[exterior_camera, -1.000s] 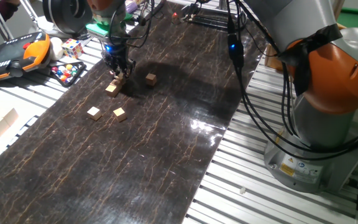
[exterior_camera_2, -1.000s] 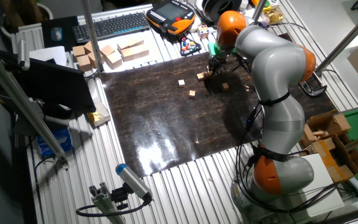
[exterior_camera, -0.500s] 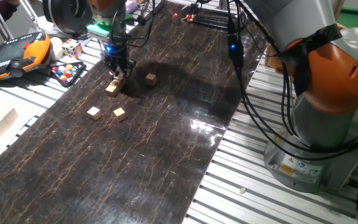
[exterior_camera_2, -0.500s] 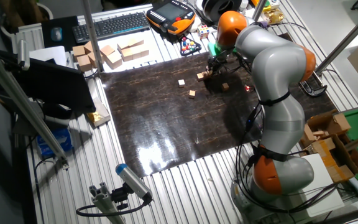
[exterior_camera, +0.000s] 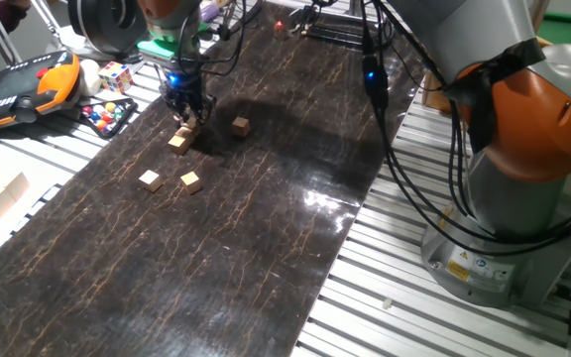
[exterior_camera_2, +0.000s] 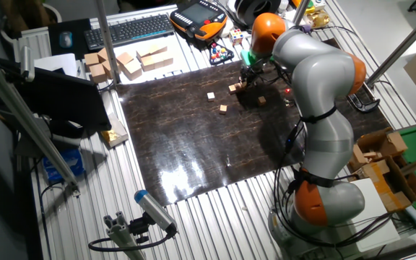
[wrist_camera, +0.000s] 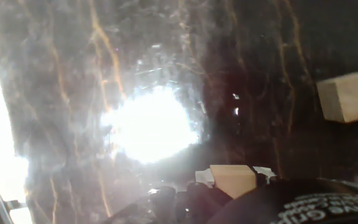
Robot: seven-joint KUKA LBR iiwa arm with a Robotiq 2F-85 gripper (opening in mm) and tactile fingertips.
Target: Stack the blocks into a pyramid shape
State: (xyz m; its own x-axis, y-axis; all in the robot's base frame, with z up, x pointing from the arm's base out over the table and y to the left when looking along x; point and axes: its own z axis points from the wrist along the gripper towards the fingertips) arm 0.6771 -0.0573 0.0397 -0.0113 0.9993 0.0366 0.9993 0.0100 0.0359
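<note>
The arm reaches across the dark mat [exterior_camera: 266, 198], wrist pointing straight down. The gripper [exterior_camera: 188, 117] is closed on a tan cube [wrist_camera: 233, 180], just above another cube [exterior_camera: 178, 142]. Three more cubes [exterior_camera: 191, 181] lie scattered nearby.

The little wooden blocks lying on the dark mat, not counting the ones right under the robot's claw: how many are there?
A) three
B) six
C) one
A: away from the gripper, three cubes lie apart on the mat: one, another and a third.
</note>
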